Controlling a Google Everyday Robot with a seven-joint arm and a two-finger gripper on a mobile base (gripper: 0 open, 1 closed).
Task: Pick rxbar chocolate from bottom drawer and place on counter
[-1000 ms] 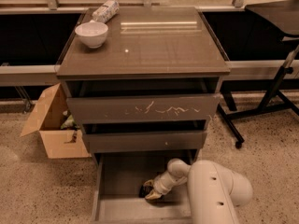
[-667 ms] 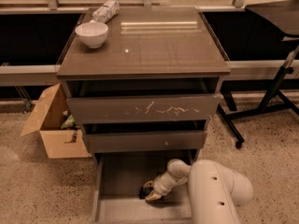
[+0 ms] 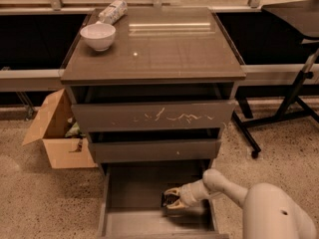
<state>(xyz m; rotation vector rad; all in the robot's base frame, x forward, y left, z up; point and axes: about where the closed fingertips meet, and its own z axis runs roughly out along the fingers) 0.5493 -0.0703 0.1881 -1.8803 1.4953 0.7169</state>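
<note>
**A:** Down low, the gripper [image 3: 170, 198] is inside the open bottom drawer [image 3: 133, 187], near its right wall.

**B:** And the rxbar chocolate [image 3: 166, 200]?

**A:** Off the drawer floor, right between the fingers [image 3: 172, 190]. One pale tip sits on its far edge, the other on its near edge, and the dark bar fills the gap. They look pinched onto it.

**B:** Lifted?

**A:** Yes, though it's low over the grey floor.

**B:** Up top?

**A:** The counter [image 3: 164, 51] carries a white bowl [image 3: 97, 35] at its back left corner, with a wrinkled packet [image 3: 112, 11] just behind it.
</note>
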